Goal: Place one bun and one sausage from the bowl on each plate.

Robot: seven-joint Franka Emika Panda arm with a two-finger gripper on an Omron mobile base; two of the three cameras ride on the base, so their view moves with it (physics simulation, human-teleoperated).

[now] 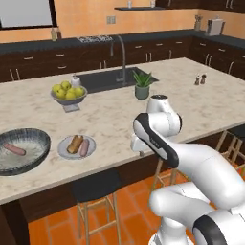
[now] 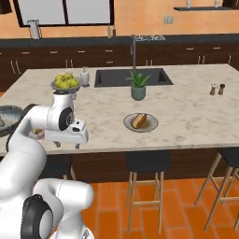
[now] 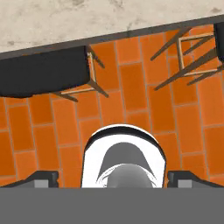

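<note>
The gripper (image 3: 112, 177) hangs past the edge of the counter (image 1: 191, 103), over the orange floor (image 3: 131, 109). Its two fingers (image 3: 43, 178) stand far apart, with nothing held between them. Below the fingers are a dark stool (image 3: 41, 70) and the legs of another stool (image 3: 192, 52). The big bowl (image 1: 21, 149) sits on the counter, well away from the fingers, off to the arm's left. One sausage (image 1: 14, 150) lies inside it. Just beside the bowl, on the side nearer the fingers, is a plate (image 1: 76, 147) with a bun (image 1: 74, 143) and a sausage (image 1: 84, 148) side by side. The other plate (image 2: 140, 123) sits on the counter on the other side of the fingers, near the front edge. It holds a bun (image 2: 138, 120). Farther back from the fingers are a bowl of apples (image 1: 68, 93) and a small plant (image 1: 142, 85).
</note>
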